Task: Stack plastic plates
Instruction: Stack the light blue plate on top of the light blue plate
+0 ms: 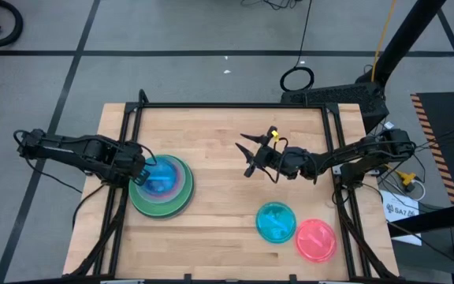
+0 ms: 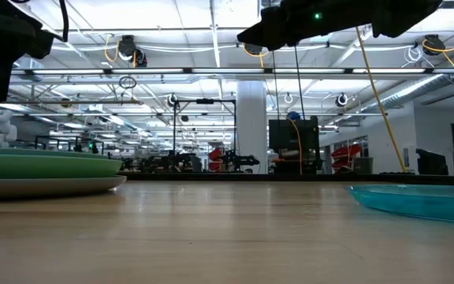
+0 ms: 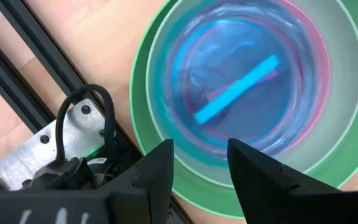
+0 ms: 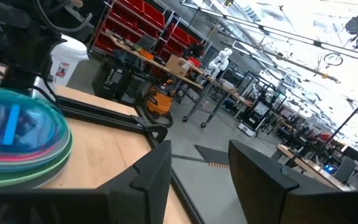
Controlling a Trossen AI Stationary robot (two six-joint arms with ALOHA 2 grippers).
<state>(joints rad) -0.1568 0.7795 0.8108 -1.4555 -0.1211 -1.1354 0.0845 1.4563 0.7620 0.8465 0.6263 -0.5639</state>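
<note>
A stack of plates [image 1: 162,186] stands on the table's left half, with a large grey plate at the bottom, green ones above it, a pink rim and a translucent cyan plate on top [image 3: 247,93]. The low view shows the stack [image 2: 46,170] resting on the grey plate's underside. A loose cyan plate [image 1: 276,222] and a pink plate [image 1: 316,240] lie flat near the near right corner. My left gripper [image 1: 143,167] hovers open over the stack's left rim [image 3: 201,171]. My right gripper [image 1: 247,155] is open in the air above the table's middle [image 4: 197,168].
Black frame rails run along the table's left [image 1: 120,158] and right [image 1: 339,158] sides and its far edge. Bare wood [image 1: 211,237] lies between the stack and the loose plates. The loose cyan plate [image 2: 424,197] shows at the low view's right.
</note>
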